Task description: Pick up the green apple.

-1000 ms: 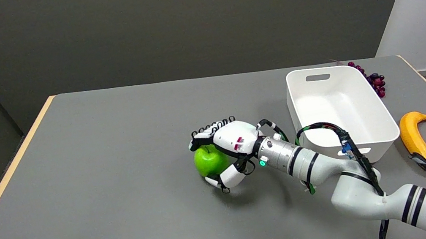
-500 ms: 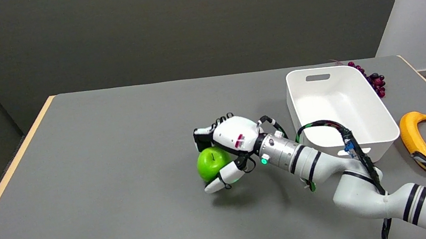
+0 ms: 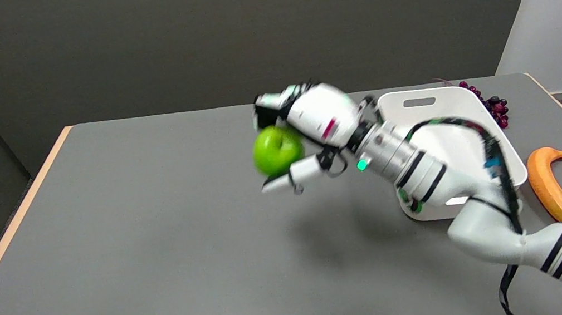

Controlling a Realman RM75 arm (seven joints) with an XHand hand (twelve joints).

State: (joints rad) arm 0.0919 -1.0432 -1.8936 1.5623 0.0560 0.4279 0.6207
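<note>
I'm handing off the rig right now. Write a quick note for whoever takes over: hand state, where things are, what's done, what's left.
Right robot hand: holds the green apple, fingers over its top and one below it, in the air above the grey table; the picture is motion-blurred.
Other things: white bin at the right, partly behind the arm; banana beside it; dark red grapes behind it.
Done: apple grasped and clear of the table.
Left: probably just hold it steady; the grasp looks secure, though blur hides the contact.
</note>
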